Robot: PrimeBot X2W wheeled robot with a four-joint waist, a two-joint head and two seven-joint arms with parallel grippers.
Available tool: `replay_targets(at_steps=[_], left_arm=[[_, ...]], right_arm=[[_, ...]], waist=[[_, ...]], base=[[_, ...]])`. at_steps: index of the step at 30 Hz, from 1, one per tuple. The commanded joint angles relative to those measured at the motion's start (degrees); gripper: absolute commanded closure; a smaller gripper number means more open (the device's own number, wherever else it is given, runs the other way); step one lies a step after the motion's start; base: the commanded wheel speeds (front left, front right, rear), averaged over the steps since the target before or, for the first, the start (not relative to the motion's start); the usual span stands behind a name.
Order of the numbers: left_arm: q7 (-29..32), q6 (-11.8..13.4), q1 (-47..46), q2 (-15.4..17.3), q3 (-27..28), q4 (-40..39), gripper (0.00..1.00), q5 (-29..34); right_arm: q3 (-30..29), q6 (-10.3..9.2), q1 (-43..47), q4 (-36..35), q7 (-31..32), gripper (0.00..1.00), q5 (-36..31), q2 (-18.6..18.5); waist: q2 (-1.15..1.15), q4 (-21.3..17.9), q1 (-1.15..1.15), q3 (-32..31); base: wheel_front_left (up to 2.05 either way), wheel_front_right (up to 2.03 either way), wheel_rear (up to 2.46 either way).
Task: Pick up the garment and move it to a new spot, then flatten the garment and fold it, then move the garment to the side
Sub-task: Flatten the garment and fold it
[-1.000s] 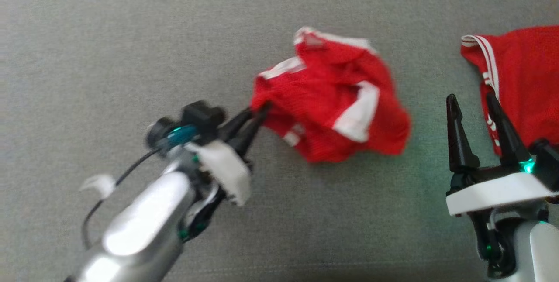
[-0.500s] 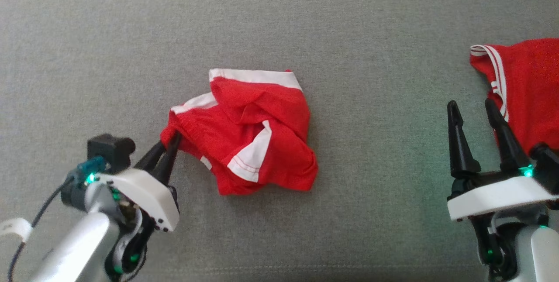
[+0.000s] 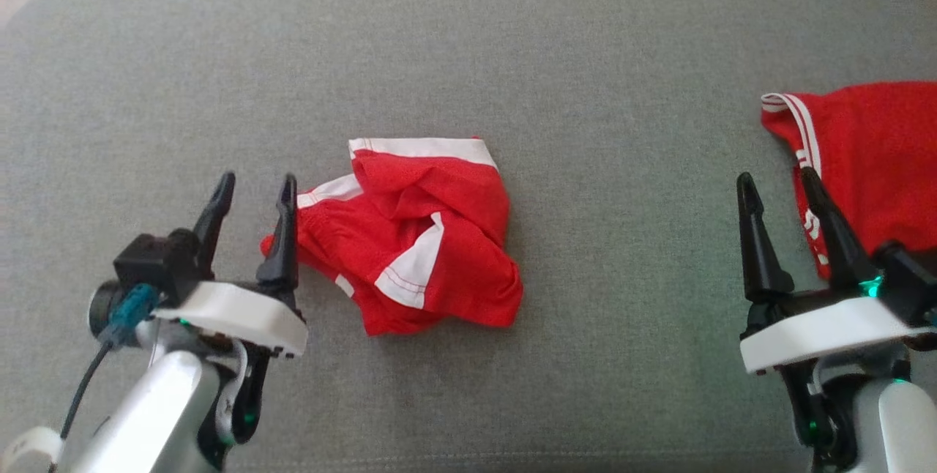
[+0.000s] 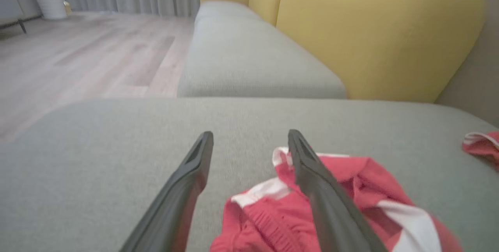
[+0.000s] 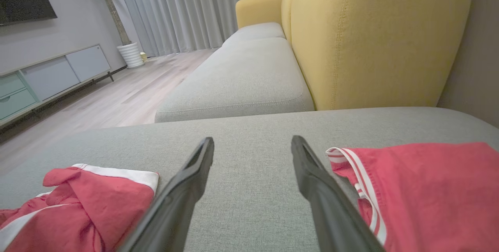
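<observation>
A crumpled red garment with white bands lies bunched on the grey cushion, near the middle of the head view. It also lies low in the left wrist view as the garment and at lower left in the right wrist view as the garment. My left gripper stands open just left of it, the right finger overlapping the cloth's left edge, nothing held. My right gripper is open at the right, empty.
A second red garment with white stripes lies at the right edge, beside my right gripper, seen also as the second garment. A yellow sofa back and another grey seat lie beyond. Wooden floor borders the cushion's left.
My left gripper dragged the crumpled garment leftward, then let go of its edge and opened. The head camera shifted too. The right gripper stayed open.
</observation>
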Motion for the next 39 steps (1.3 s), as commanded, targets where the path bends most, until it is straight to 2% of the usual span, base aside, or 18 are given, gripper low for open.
replay_targets(at_steps=[1,7,20,25,28,36,39], left_arm=[[-0.99,1.20,-0.93,0.86,3.50,-3.49,0.00,1.85],[-1.48,3.35,1.91,0.22,4.19,-9.81,0.00,7.10],[-1.52,2.45,3.86,0.15,4.16,-11.33,0.00,8.41],[-1.53,2.15,3.69,-0.04,4.24,-11.18,0.00,8.46],[-1.53,2.13,3.54,-0.19,4.43,-11.15,0.00,8.45],[-1.53,1.37,1.91,-1.10,4.21,-10.71,0.00,8.69],[-1.53,0.96,1.20,-1.72,4.04,-10.36,0.00,8.82]], right_arm=[[1.58,0.37,-0.24,-2.14,-0.08,0.00,-0.60,-0.31],[1.93,0.37,1.04,-2.26,0.56,0.00,-1.86,-0.31],[2.40,0.37,1.24,-2.28,1.21,0.00,-2.18,-0.31],[4.42,0.37,0.39,-1.98,1.51,0.00,-3.14,-0.31],[9.56,0.37,-0.85,-1.38,2.19,0.00,-4.27,-0.31],[33.05,0.37,-7.09,6.20,5.38,0.00,-4.67,-1.44],[37.67,0.37,-9.69,9.86,6.30,0.00,-4.31,-2.08]], waist=[[0.00,0.40,0.00,-0.91],[0.00,1.27,0.00,-2.68],[0.00,1.99,0.00,-2.77],[0.00,2.26,0.00,-2.59],[0.00,2.36,0.00,-2.31],[0.00,3.83,0.00,-0.52],[0.00,4.87,0.00,0.21]], base=[[0.00,0.00,0.00],[0.00,0.00,0.00],[0.00,0.00,0.00],[0.00,0.00,0.00],[0.00,0.00,0.00],[0.00,0.00,0.00],[0.00,0.00,0.00]])
